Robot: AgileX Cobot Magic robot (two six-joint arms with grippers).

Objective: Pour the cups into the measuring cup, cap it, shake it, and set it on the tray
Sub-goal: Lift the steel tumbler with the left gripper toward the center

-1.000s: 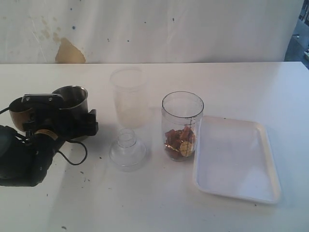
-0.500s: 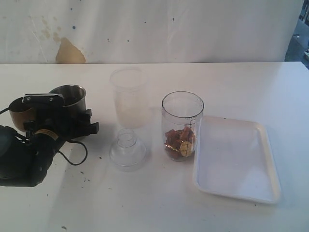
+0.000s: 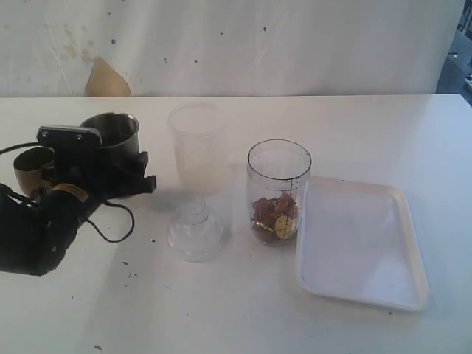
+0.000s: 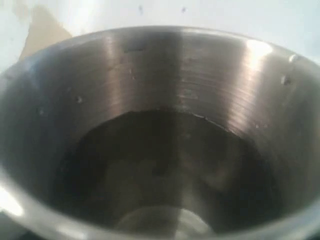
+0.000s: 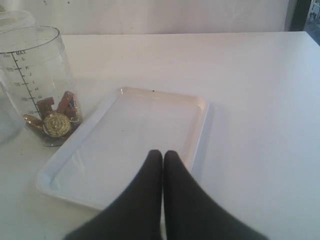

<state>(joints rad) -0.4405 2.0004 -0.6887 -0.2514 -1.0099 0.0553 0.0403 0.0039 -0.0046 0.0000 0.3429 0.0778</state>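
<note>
Left gripper [image 3: 110, 164] grips the steel tumbler [image 3: 119, 136]; jaws part-open, hidden behind the wrist. Tumbler: brushed metal, tapered, dark inside. It stands upright, mouth up, long axis vertical, well left of the measuring cup [image 3: 279, 192] in the exterior view. Wooden cup [image 3: 29, 168] farther left. Right gripper [image 5: 163, 156] pressed closed, empty, over the tray [image 5: 125, 125] just right of the measuring cup.

brushed steel tumbler [image 4: 200, 75], brown wooden cup [image 3: 28, 168], clear plastic measuring cup [image 3: 279, 173], smooth white plastic tray [image 3: 361, 247].

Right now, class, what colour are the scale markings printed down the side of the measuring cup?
Black, printed on the clear measuring cup; the right wrist view shows them best.
</note>
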